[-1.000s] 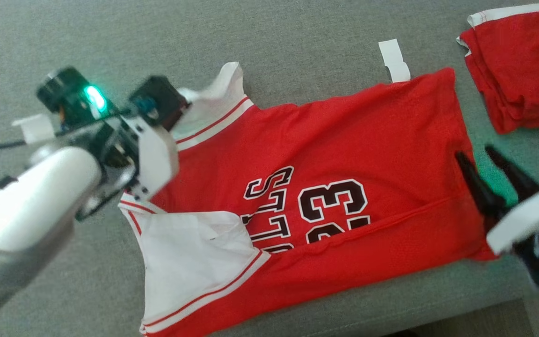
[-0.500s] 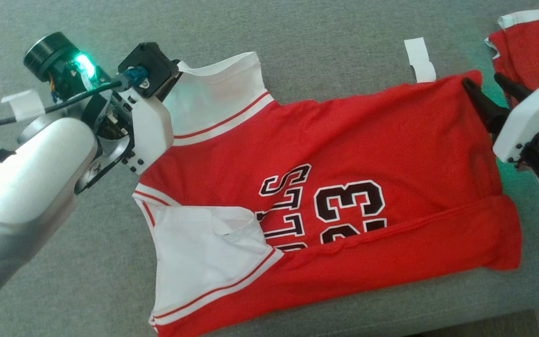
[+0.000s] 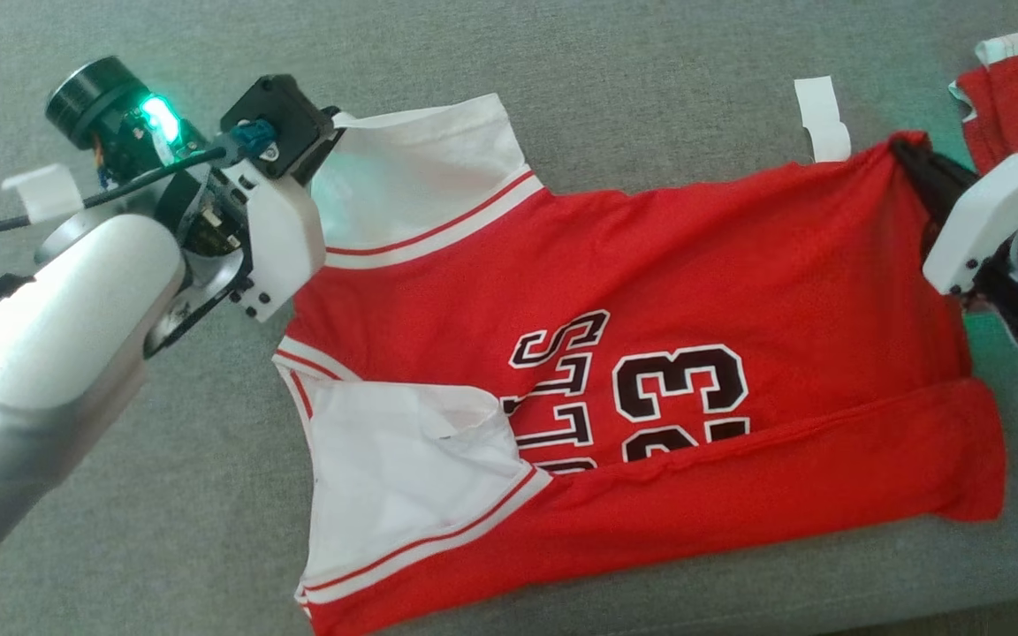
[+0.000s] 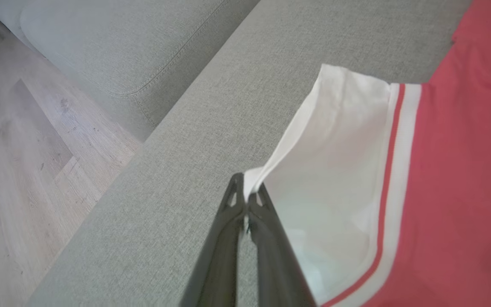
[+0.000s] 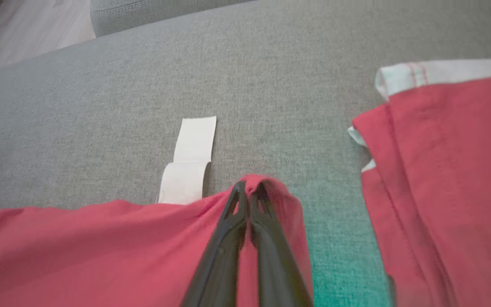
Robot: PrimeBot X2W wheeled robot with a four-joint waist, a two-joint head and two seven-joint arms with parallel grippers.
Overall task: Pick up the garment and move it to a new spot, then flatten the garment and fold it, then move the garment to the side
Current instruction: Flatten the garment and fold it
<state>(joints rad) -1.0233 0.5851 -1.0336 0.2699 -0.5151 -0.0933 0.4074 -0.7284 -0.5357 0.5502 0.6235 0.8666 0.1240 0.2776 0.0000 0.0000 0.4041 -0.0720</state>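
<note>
Here, garment (image 3: pixel 650 291) taut between left tool (image 4: pixel 244 195) (white corner (image 4: pixel 335 128)) and right tool (image 5: pixel 249 192).

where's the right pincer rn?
Head view, far right: the right pincer is shut on the upper right corner of the jersey, just right of the white tape strip and left of a second red garment.

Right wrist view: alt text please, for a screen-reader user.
The right gripper is pinched shut on a corner of the red jersey, which spreads to the lower left. A white strip lies on the grey cushion beyond it, and a second red garment with white trim lies apart at the right.
</note>
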